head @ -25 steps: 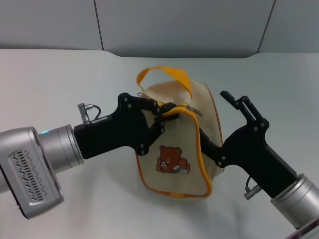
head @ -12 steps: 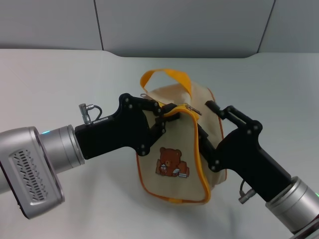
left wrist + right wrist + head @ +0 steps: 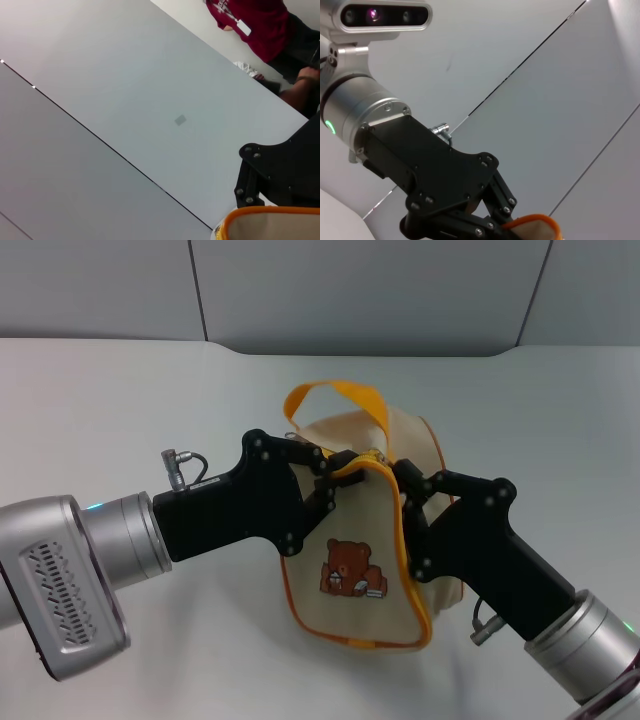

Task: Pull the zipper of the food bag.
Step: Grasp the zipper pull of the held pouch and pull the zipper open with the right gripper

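The beige food bag (image 3: 345,540) with a brown bear picture stands mid-table, its orange-yellow loop handle (image 3: 335,392) on top. The orange-yellow zipper (image 3: 418,615) runs around the edge of the front panel. Its silver pull tab is hidden behind my right gripper. My left gripper (image 3: 330,480) is shut on the bag's top front edge and holds it up. My right gripper (image 3: 405,485) is pressed against the bag's top right, at the upper end of the zipper. The left wrist view shows the bag's orange rim (image 3: 270,212). The right wrist view shows the bag's corner (image 3: 532,222).
The bag rests on a white table (image 3: 120,410) with a grey wall panel (image 3: 350,290) behind it. A person in a red shirt (image 3: 250,22) stands beyond the table in the left wrist view.
My right gripper has shifted slightly and is closing on the bag's top, covering the pull tab. The bag has tilted and shifted slightly. The left gripper has kept its hold.
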{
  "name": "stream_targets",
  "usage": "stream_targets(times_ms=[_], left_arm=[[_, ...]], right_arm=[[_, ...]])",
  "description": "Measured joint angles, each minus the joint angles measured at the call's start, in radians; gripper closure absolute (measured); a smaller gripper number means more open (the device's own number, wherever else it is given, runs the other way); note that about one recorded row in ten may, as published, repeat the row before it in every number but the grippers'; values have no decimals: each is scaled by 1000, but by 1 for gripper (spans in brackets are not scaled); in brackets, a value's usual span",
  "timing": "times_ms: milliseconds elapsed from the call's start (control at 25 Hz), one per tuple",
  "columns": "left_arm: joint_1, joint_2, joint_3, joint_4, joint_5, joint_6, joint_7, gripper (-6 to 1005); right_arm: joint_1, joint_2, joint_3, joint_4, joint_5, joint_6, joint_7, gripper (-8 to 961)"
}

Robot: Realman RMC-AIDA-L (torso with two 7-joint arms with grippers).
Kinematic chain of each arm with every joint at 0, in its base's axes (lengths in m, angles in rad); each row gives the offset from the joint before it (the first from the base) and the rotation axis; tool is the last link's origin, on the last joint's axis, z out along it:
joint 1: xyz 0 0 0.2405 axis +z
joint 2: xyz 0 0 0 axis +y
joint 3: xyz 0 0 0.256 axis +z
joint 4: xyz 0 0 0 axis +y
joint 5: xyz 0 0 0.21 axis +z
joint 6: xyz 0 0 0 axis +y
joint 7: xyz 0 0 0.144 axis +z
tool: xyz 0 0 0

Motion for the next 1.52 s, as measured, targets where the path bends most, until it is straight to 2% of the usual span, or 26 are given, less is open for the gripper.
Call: stream_targets(times_ms=[280,600,840,880,920,1080,1280,1520], left_arm=[[-1,0,1,0,1,1,0,930],[0,0,1,0,1,3,0,930],[0,0,-4,0,-4,3,0,930],[0,0,-6,0,-4,3,0,930],[0,0,-6,0,-4,3,0,929],[0,0,-6,0,-7,0,-9,929],[1,0,-6,-5,-7,-8,-16,929],[7,0,-11,-35,-22,-5,-116,929]], right_arm=[[0,0,3,-1,7,2,-3,949],[-38,0,10,-4,9,17,-14,940],[-154,0,31,-20,11,12,-11,924],[-193,0,34,-39,12,26,-3,921],[-193,0,34,-39,12,26,-3,919],[-268,0,58,-78,14,55,6,908],[-287,0,89,-105,14,66,35,895],[-305,-7,113,-110,15,-56,161,878]])
